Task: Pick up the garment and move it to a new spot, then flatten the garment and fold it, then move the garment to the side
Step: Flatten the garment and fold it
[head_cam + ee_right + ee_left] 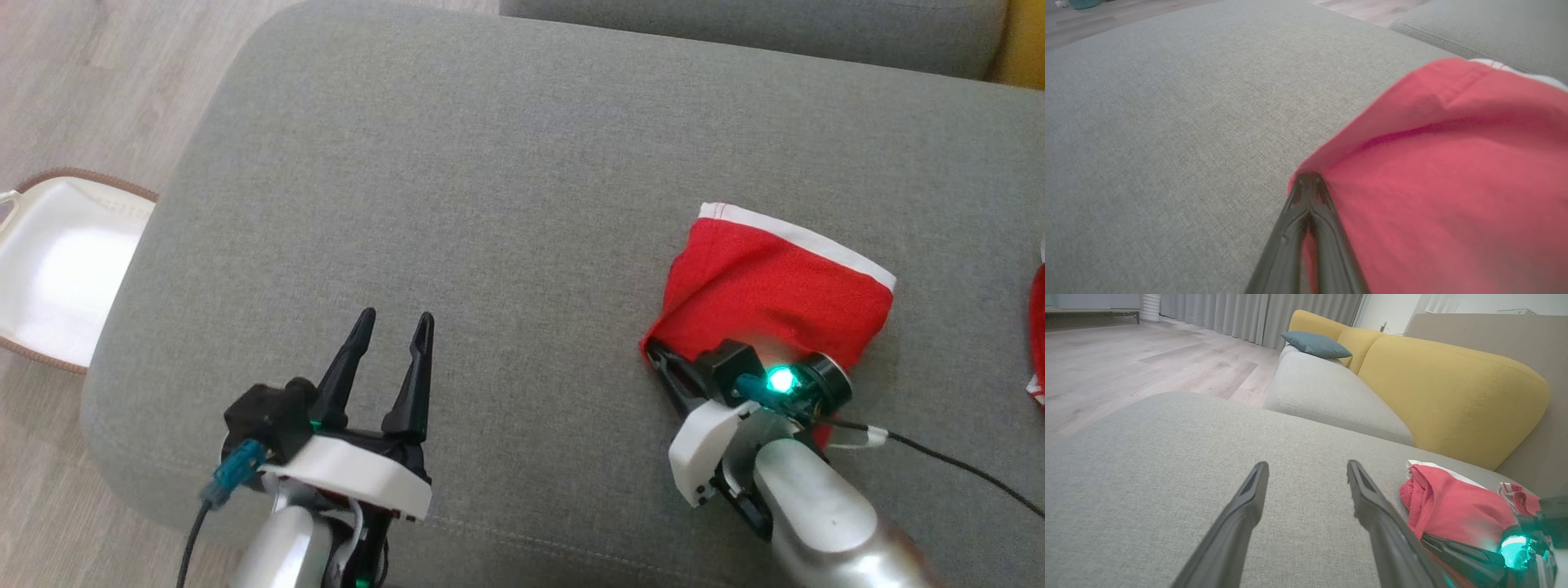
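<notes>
Jaws on the right gripper [1309, 177] are pressed together on a corner of the red garment [775, 286]. The two dark fingers meet at their tips, and the red cloth comes out directly from between them. Jaws on the left gripper [396, 318] stand wide apart and hold nothing. This gripper is over a bare part of the grey cushion [490, 163], well apart from the garment, with its fingers pointing away from the robot.

The garment is on the right part of the cushion, just ahead of the right gripper. It is gathered into a compact, roughly folded shape with a white band along its far edge. The pinched corner is the near left one in the head view. A green light [781, 380] shines on the right wrist, just beside the cloth.

At the right edge of the head view lies another red and white cloth [1037, 327] — near the garment but not touching it. A white basket [57, 269] stands on the wooden floor [82, 82] at the cushion's left side. Beyond the cushion, the left wrist view shows a second grey seat [1331, 396], yellow backrests [1453, 388] and a blue pillow [1314, 343].
</notes>
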Controlling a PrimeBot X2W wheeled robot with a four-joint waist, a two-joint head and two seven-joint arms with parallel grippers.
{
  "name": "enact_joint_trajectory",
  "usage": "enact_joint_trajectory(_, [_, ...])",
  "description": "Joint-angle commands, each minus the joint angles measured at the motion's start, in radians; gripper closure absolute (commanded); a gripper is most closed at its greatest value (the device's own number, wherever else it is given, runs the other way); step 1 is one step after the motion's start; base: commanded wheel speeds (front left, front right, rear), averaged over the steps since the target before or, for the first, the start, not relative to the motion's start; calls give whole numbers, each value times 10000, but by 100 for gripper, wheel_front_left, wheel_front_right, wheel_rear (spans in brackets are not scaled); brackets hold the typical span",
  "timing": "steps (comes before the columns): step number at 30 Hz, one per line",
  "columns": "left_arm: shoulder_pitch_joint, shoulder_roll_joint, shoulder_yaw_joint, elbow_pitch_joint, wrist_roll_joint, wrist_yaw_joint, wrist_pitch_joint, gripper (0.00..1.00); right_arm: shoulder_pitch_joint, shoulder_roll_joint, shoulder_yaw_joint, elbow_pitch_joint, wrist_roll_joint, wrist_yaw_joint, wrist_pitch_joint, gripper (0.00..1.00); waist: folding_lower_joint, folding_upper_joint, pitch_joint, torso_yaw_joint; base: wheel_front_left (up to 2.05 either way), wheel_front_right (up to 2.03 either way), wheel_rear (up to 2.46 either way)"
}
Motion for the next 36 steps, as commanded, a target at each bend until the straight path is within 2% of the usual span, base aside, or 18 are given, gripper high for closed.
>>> enact_joint_trajectory(1, [-442,33,226,-292,-111,42,-122,0,-384,187,357,-24,164,-7,-124,100,0,-1,15,-29,0,0,0])
enact_joint_trajectory(8, [-433,33,331,-173,-114,40,-122,0,-638,202,1056,736,700,-7,107,100,0,-1,-134,-315,0,0,0])
enact_joint_trajectory(16, [-331,33,609,-153,-46,-3,-122,0,-732,205,1164,673,1431,-7,-251,100,0,-1,-673,-1106,0,0,0])
enact_joint_trajectory(21, [-219,33,805,-204,-49,0,-122,0,-546,144,746,429,1602,-7,-375,100,0,-1,-1053,-1681,0,0,0])
enact_joint_trajectory(26, [-127,33,953,-325,-63,10,-122,0,-12,-240,-17,-172,1641,-7,-436,100,0,-1,-1482,-2396,0,0,0])
enact_joint_trajectory(31, [-162,33,1040,-584,-120,78,-122,0,626,-506,-1214,-1286,1406,-7,-441,100,0,-1,-1587,-2986,0,0,0])
enact_joint_trajectory(36, [-191,33,1106,-771,-119,131,-122,0,1418,-348,-2402,-2707,986,-7,-527,100,0,-1,-1608,-3399,0,0,0])
